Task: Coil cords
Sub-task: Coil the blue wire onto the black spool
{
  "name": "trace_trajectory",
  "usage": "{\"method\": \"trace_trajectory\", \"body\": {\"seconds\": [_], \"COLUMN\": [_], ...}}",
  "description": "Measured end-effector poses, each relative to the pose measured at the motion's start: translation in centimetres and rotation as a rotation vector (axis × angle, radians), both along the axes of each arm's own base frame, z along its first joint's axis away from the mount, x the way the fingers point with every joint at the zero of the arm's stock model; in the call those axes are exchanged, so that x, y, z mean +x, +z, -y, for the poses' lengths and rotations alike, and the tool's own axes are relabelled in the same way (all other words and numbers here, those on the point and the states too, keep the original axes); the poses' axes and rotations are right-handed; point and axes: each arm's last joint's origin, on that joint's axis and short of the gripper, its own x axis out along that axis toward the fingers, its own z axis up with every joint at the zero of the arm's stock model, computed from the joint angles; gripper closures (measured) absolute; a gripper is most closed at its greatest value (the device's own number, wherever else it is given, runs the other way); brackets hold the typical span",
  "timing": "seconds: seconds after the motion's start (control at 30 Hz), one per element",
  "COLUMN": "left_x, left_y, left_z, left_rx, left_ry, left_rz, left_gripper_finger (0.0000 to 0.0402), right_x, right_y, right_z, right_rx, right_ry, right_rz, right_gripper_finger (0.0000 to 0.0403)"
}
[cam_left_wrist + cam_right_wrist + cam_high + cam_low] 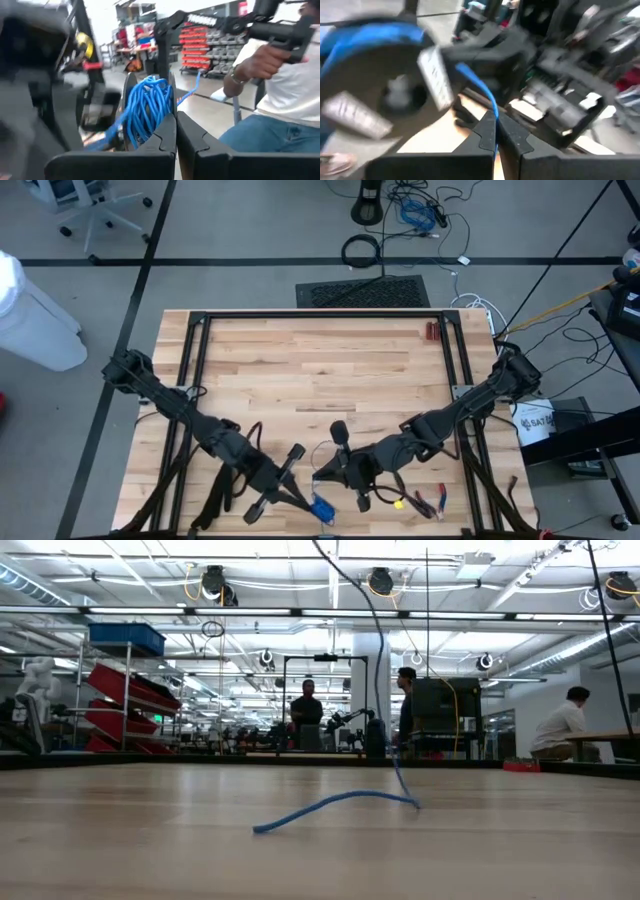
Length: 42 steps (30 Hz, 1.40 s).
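While both arms bend in toward the near edge of the table (300,350), the left pincer (290,463) sits left of centre with its fingers together, and its wrist view shows those fingers (167,132) pressed tip to tip on the edge of a bundle of blue cord (147,107) wound in loose loops right at the tips. From above, a small blue patch of that cord shows just beside this pincer, toward the table's near edge. Seen level across the table, a free length of the cord lies curved on the wood and rises steeply out of the top of the frame, so its upper end is cut off. Right of centre, the right pincer (341,448) is also closed, and its wrist view shows a strand of the cord running down into the seam between its fingers (487,135), clamped there. A blurred round spool-like shape rimmed in blue fills one side of that view; its pale labels carry writing too smeared to read. Off the table's right edge lies a flat white sheet or bag with dark letters, of which only "SAT" can be read. A person's hand and pale shirt show beyond the left pincer.
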Motion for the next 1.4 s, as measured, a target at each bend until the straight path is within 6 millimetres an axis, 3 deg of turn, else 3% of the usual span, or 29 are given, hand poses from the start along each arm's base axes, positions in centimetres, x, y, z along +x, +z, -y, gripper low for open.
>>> {"method": "trace_trajectory", "body": {"seconds": [0.47,1.0,1.4], "left_x": [-1.2,-1.5,-1.5], "left_y": [0.9,0.6,-0.3], "left_z": [1.5,2.0,2.0], "left_rx": [0.063,0.07,0.076], "left_ry": [-0.065,0.104,0.249], "left_rz": [0.172,0.124,-0.005], "left_gripper_finger": [0.0402,0.0402,0.0402], "right_x": [0.5,-2.4,-5.2], "right_y": [-2.0,-3.4,-3.7], "right_z": [-0.9,-4.1,-6.1], "right_rx": [0.092,0.109,0.123], "right_ry": [0.025,0.02,-0.025], "right_rz": [-0.119,-0.288,-0.367], "right_gripper_finger": [0.0403,0.0403,0.0403]}}
